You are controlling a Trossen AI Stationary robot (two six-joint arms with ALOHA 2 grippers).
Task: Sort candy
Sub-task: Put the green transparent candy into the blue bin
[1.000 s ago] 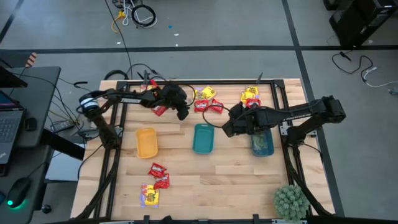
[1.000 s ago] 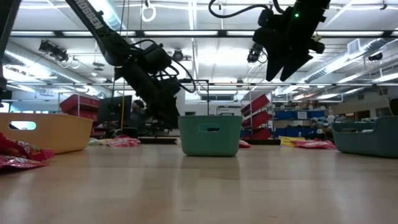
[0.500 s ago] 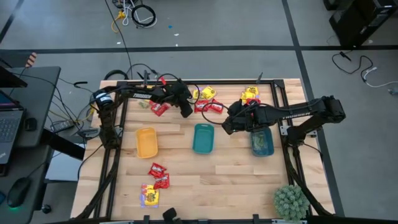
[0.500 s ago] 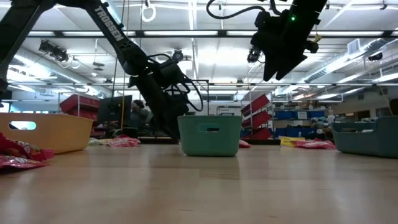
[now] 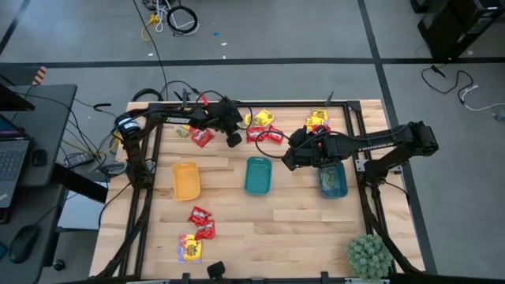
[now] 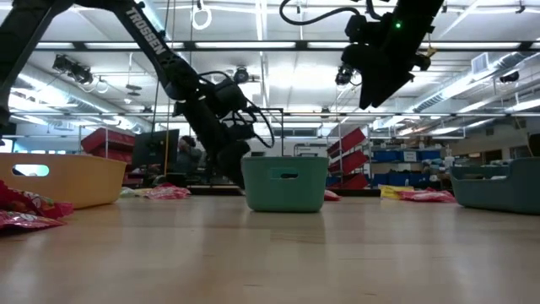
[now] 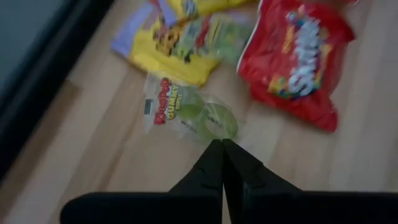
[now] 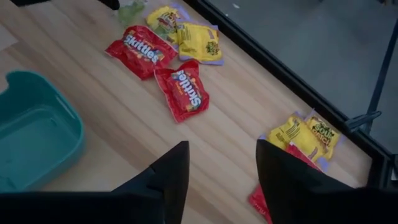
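Tabletop (image 5: 292, 217) of pale wood carries three small trays in a row: yellow-orange tray (image 5: 186, 181), teal tray (image 5: 258, 175) and a darker blue-grey tray (image 5: 332, 181) under the right arm. Both the yellow-orange and teal trays look empty from above, so the sorting appears barely started; what the blue-grey tray holds cannot be made out.

Candy lies in scattered groups: red and yellow packets (image 5: 263, 128) along the far edge, more by the far right corner (image 5: 317, 120), and a cluster near the front (image 5: 197, 230).

Left gripper (image 7: 222, 146) sits at the far-edge group, fingers pressed together at the edge of a green packet (image 7: 189, 115); whether it has pinched the wrapper cannot be told. Right gripper (image 8: 221, 163) hangs above the table, fingers apart, empty.
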